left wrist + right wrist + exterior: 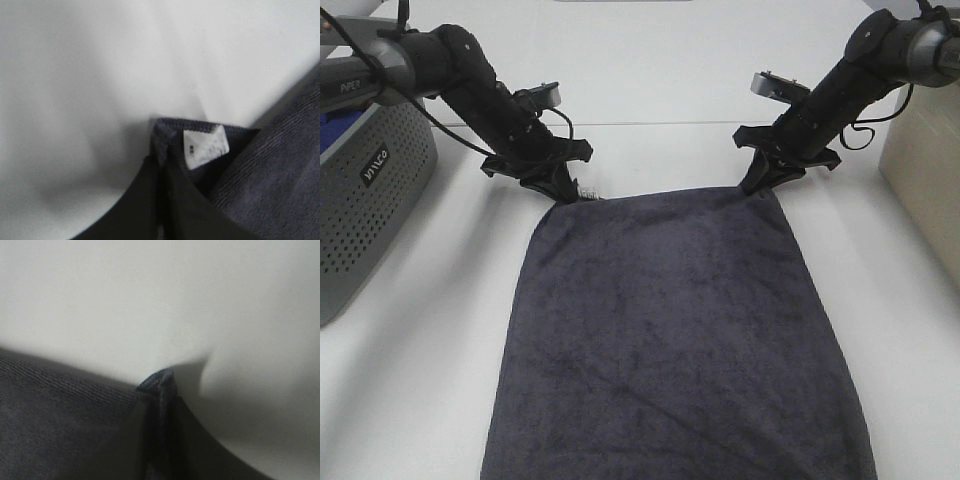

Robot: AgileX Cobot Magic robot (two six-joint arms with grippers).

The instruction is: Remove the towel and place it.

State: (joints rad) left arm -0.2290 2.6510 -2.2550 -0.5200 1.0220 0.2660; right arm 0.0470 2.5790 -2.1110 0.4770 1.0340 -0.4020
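white table [420,380]. dark grey towel [675,340] spread flat on it, near end running out of view. grey perforated basket [365,200] at far left, apart from towel. left gripper [565,195] pinched on towel's far left corner; right gripper [755,185] clamped on far right corner. small white tag [205,146] beside left jaws.

You can't see the towel [680,330]'s near edge, cut off in the high view; its tag [205,146]'s print is too blurred to read.

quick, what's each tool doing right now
left tool: closed, pinching one corner of the towel
right tool: closed, pinching another corner of the towel
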